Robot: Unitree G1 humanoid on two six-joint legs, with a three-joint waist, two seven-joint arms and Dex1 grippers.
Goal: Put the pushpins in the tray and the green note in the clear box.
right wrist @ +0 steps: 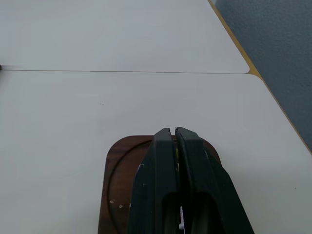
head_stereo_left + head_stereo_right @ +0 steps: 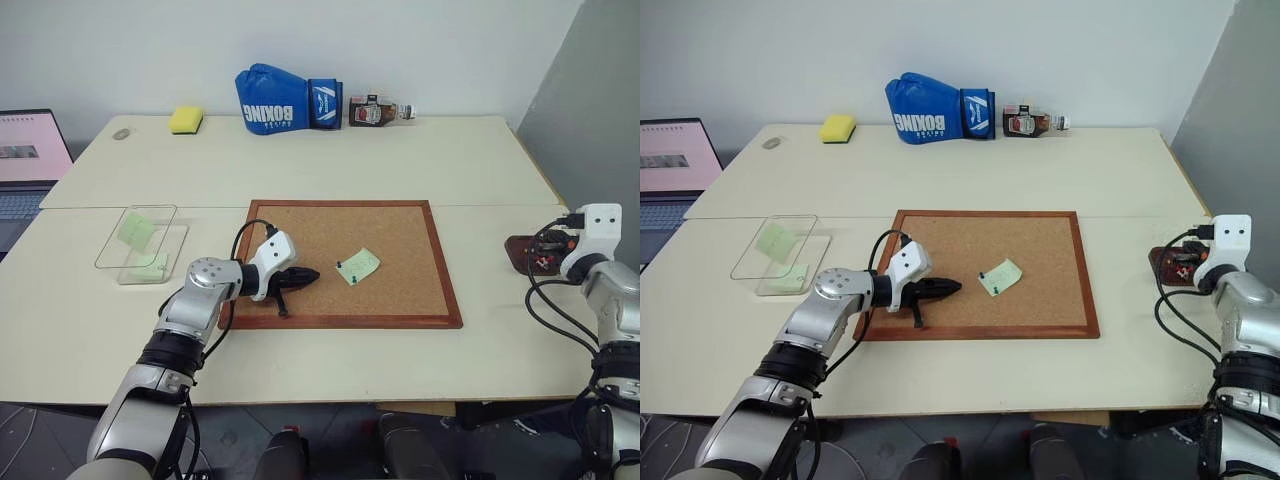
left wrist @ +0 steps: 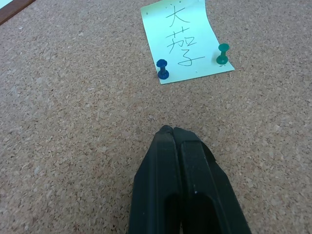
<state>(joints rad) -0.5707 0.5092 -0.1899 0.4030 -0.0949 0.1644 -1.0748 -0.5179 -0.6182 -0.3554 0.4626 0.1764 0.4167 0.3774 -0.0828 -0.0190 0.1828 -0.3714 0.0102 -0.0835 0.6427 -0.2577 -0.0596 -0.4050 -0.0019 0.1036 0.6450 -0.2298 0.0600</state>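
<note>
On the cork board (image 2: 400, 240), a green note (image 3: 183, 41) sits pinned by two pushpins (image 3: 163, 69).
Left pincer (image 3: 172, 130) closed, empty, near it; right pincer (image 1: 174, 131) closed above the tray (image 1: 117, 165) at the bench's right.

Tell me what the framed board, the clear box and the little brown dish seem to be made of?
Board: speckled, grainy tan face, likely cork, in a reddish wood-look frame. Clear box: see-through walls, probably plastic. Dish: dark brown, smooth with faint concentric rings; wood or wood-look plastic, hard to say.
</note>
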